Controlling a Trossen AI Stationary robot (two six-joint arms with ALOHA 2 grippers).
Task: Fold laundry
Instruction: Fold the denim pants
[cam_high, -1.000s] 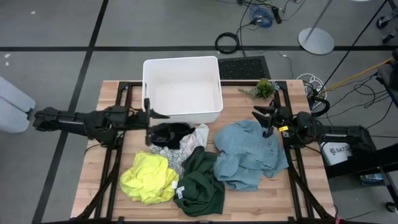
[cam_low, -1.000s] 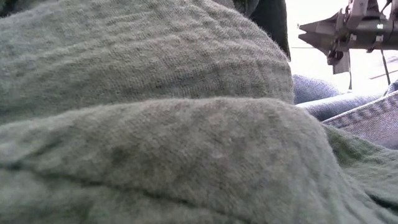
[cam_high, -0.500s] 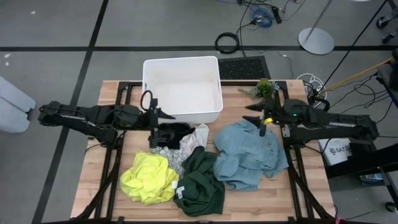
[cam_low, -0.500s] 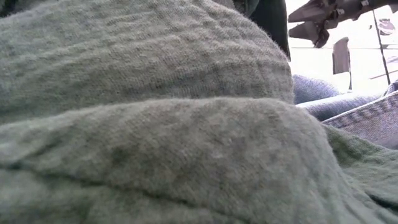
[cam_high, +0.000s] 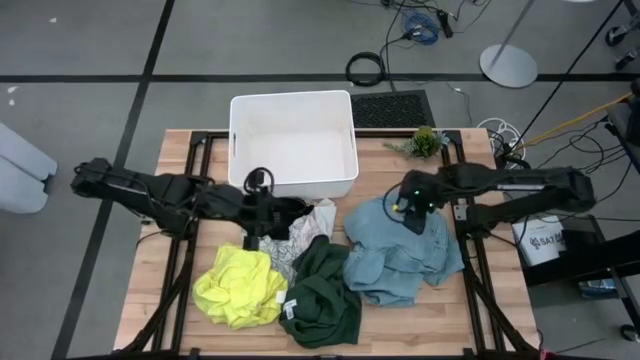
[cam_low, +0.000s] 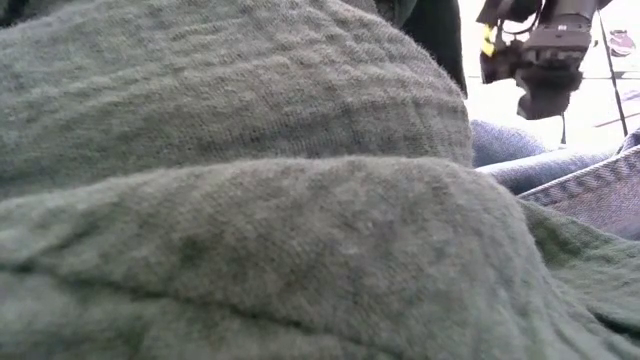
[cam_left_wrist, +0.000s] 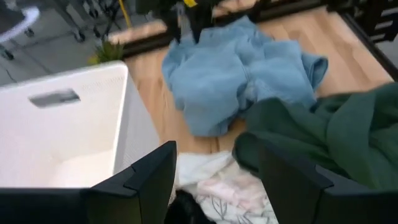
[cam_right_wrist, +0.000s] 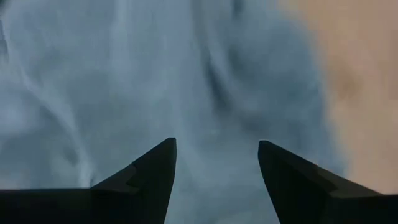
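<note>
High view: wooden table (cam_high: 440, 315) at frame centre, laundry heaped across its middle and lower part. Light blue garment (cam_high: 400, 250) right of centre; dark green garment (cam_high: 322, 290) lower centre, touching the blue one; bright yellow garment (cam_high: 238, 285) lower left; white patterned garment (cam_high: 308, 225) at centre, with the black garment (cam_high: 278, 213) just upper left of it. White bin (cam_high: 293, 142) at upper centre, near the black piece. Left gripper (cam_high: 262, 215) reaches in from the left edge and sits over the black garment, jaws spread wide with nothing between them; its wrist view shows both fingers (cam_left_wrist: 146, 180) apart above white and black cloth. Right gripper (cam_high: 410, 212) comes in from the right, pointing down onto the upper edge of the blue garment; its wrist view shows jaws spread over blue cloth (cam_right_wrist: 155, 81), gripping nothing. Low view: green cloth (cam_low: 230, 200) fills the frame; right gripper at upper right.
</note>
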